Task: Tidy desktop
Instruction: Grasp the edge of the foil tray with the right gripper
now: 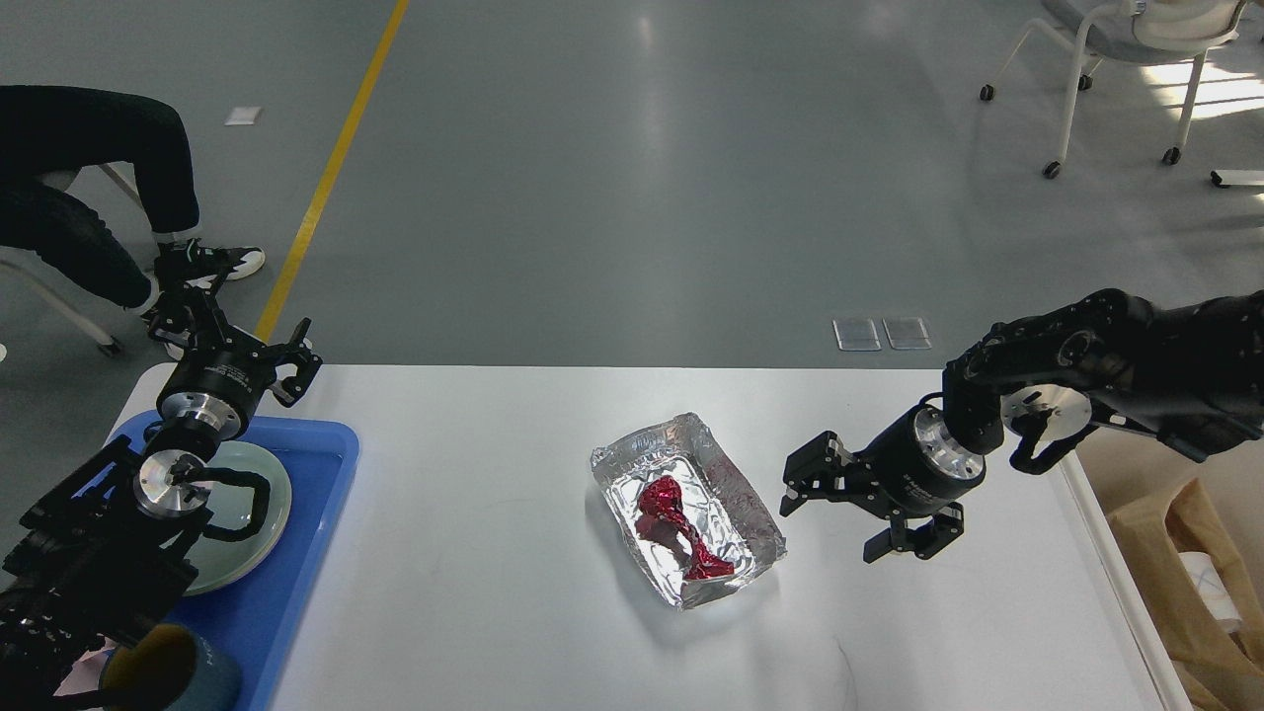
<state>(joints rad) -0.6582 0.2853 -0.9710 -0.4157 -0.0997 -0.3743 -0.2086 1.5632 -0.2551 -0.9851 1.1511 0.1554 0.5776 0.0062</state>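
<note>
Desktop fills the near half of my head view, white and matte. Mid-table sits a foil tray holding a crumpled red wrapper. My right gripper hovers just right of the foil, fingers spread wide, gripping nothing. My left gripper hangs over the far left corner above the blue tray, fingers parted, empty. A pale plate lies in that tray; a cream bin stands at right.
</note>
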